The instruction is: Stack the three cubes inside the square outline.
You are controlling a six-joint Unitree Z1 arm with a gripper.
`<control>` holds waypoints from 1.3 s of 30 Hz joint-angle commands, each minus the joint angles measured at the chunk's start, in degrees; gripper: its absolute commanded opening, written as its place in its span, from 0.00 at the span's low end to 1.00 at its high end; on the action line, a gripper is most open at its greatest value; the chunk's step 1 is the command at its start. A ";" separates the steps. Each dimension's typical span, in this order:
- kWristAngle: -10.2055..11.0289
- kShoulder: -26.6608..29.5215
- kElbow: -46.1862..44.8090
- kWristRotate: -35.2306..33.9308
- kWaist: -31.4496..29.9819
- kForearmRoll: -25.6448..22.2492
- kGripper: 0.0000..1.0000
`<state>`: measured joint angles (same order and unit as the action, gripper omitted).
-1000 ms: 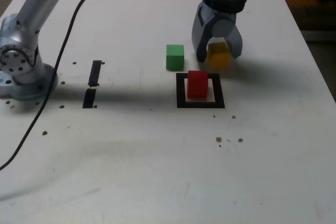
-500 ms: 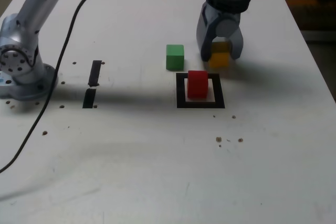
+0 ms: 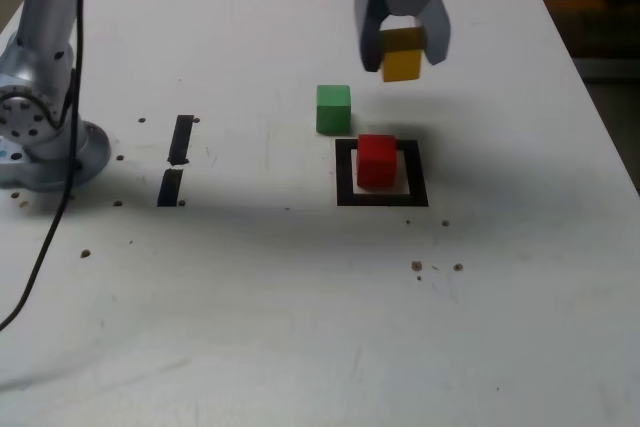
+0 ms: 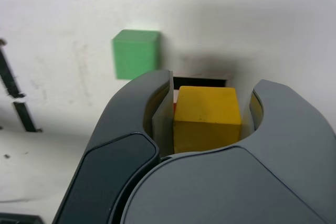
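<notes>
My gripper (image 3: pixel 403 49) is shut on the yellow cube (image 3: pixel 402 54) and holds it in the air, above and behind the square outline (image 3: pixel 381 173). The red cube (image 3: pixel 377 160) sits inside that black-taped square. The green cube (image 3: pixel 333 108) rests on the table just outside the outline, toward the exterior view's left and rear. In the wrist view the yellow cube (image 4: pixel 207 117) fills the gap between my dark fingers (image 4: pixel 157 114), with the green cube (image 4: pixel 135 53) beyond and a sliver of the outline (image 4: pixel 202 81) just past the yellow cube.
Two short black tape strips (image 3: pixel 177 158) lie toward the exterior view's left. The arm's grey base (image 3: pixel 40 137) stands at the far left with a black cable (image 3: pixel 45 237) trailing forward. Small dark specks (image 3: pixel 430 267) dot the white table.
The jaws closed on the yellow cube and lifted it off the table, moving it up and slightly toward the exterior view's left. The red and green cubes have stayed put.
</notes>
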<state>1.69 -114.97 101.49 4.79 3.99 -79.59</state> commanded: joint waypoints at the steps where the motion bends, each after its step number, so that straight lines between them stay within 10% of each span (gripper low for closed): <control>1: 0.06 1.73 -1.56 -1.28 -1.33 -0.27 0.21; 39: -0.99 3.05 -11.76 -14.11 -14.27 7.64 0.21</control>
<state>0.84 -111.79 89.95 -9.21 -10.19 -72.21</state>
